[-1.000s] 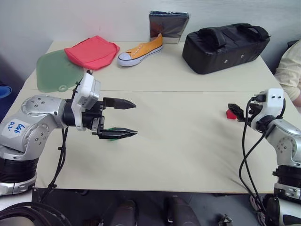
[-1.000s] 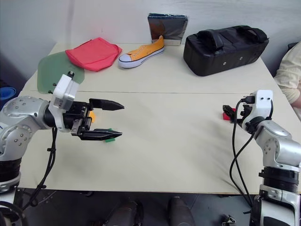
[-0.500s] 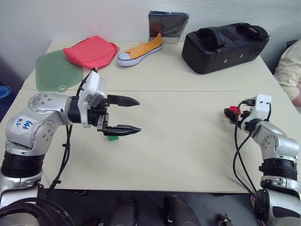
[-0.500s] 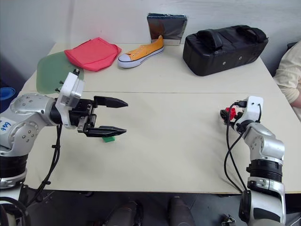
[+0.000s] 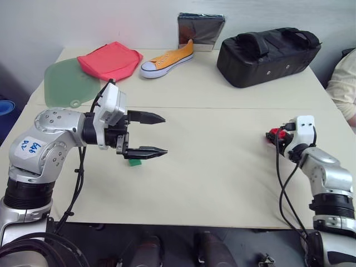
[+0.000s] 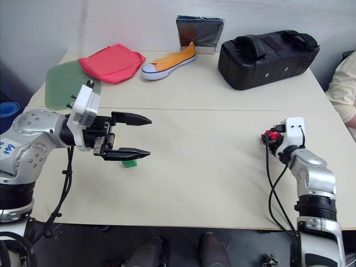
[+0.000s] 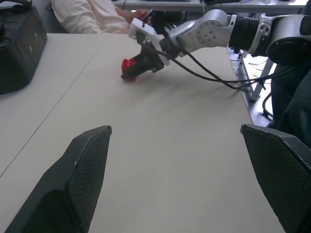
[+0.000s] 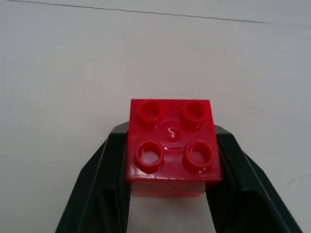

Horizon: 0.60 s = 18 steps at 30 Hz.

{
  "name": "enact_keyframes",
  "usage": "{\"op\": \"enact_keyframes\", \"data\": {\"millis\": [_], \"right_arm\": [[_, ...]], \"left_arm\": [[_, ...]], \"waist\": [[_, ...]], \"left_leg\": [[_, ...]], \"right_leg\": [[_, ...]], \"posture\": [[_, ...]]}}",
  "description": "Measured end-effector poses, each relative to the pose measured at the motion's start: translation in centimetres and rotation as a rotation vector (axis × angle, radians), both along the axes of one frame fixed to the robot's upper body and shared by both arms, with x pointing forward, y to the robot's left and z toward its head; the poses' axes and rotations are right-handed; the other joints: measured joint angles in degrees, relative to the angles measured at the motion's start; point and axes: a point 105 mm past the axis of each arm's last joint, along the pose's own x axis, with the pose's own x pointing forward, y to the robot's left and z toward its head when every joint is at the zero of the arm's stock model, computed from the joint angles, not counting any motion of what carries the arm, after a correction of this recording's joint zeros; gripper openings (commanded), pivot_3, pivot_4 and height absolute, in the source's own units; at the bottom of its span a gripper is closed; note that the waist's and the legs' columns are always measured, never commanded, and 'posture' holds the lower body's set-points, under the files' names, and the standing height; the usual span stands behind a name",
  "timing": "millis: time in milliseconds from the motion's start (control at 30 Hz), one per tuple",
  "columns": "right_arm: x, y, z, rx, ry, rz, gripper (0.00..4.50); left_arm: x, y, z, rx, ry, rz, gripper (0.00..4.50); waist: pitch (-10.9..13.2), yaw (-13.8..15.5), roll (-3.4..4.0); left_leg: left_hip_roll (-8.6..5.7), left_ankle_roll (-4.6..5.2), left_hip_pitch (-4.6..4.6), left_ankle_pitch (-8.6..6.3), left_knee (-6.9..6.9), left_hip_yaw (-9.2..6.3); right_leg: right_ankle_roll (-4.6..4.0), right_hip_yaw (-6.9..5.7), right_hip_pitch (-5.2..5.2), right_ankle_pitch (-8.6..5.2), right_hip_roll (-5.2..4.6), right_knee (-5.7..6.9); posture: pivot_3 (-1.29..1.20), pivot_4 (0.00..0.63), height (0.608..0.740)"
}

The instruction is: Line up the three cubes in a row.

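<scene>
— Between the two black fingers of our right gripper [image 8: 170, 160] we see the red cube [image 8: 172, 141], studs up, a finger pressed against each of its sides. From the head it is only a red speck [image 6: 271, 135] at the gripper's tip, on the table [image 5: 222, 161].

— So we are pinching it. And our left gripper [image 5: 147, 134]?

— Its fingers are spread wide with nothing between them, pointing across the table toward the right arm. The green cube [image 6: 129, 163] sits on the table just under the lower fingertip, partly covered by it; we cannot tell whether the two touch.

— The yellow-orange cube?

— We cannot make it out; the left gripper's body may be hiding it.

— Beyond the grippers?

— Far past the left one lie a green mat [image 5: 67, 83], a red pouch [image 5: 109, 60] overlapping its edge, and an orange shoe [image 5: 167, 58] in front of a dark packet [image 5: 200, 30] leaning at the wall. A black bag [image 5: 267, 49] lies well beyond the right gripper. A person's sleeve [image 5: 345, 83] is cut off at the table's far right.
</scene>
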Motion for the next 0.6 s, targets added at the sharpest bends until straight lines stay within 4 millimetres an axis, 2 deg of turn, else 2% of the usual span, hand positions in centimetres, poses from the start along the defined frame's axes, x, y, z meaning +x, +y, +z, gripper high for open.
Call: {"op": "enact_keyframes", "data": {"millis": [67,167,233,300,433,600], "right_arm": [[-0.7,0.9,2.2,-0.031,-0.040,0.166,1.53],[-4.0,4.5,5.9,-0.169,-0.066,0.624,1.53],[-6.2,6.3,6.7,-0.238,-0.041,0.858,1.53],[-7.5,7.4,5.5,-0.267,0.035,1.012,1.53],[-8.6,9.5,2.6,-0.300,0.111,1.189,1.53],[-8.5,10.6,0.1,-0.377,0.076,1.231,1.53]], "left_arm": [[0.0,-0.1,0.0,0.002,0.002,-0.005,4.50],[-0.3,-0.2,-0.2,0.012,0.010,-0.030,4.50],[-0.4,-0.3,-0.3,0.019,0.016,-0.044,4.50],[-0.5,-0.4,-0.5,0.027,0.025,-0.060,4.50],[-1.4,-1.0,-1.1,0.068,0.036,-0.120,4.50],[-2.7,-1.3,-1.2,0.122,0.023,-0.186,4.50]], "waist": [[0.0,-0.1,0.00],[0.0,0.0,0.07],[0.1,0.0,-0.02],[0.1,0.0,-0.11],[0.1,0.0,-0.13],[0.1,0.1,-0.13]], "left_leg": [[0.00,0.00,0.00,0.00,0.01,0.00],[0.12,0.05,0.00,-0.06,0.03,-0.01],[0.21,0.01,0.05,-0.11,0.05,-0.09],[0.21,0.02,0.06,-0.15,0.18,-0.09],[0.19,0.13,0.03,-0.22,0.27,-0.09],[0.18,-0.04,0.00,-0.16,0.29,-0.09]], "right_leg": [[0.00,0.00,0.00,0.00,0.04,-0.02],[0.00,0.01,0.04,0.00,0.24,-0.11],[0.00,-0.01,0.14,0.00,0.34,-0.15],[0.00,0.02,0.15,0.00,0.31,-0.23],[0.00,0.03,0.10,0.00,0.25,-0.17],[-0.01,0.02,0.09,0.00,0.23,-0.19]], "posture": [[0.00,0.150,0.740],[0.00,0.150,0.740],[0.00,0.150,0.740],[0.00,0.150,0.740],[0.00,0.150,0.740],[0.00,0.150,0.740]]}}
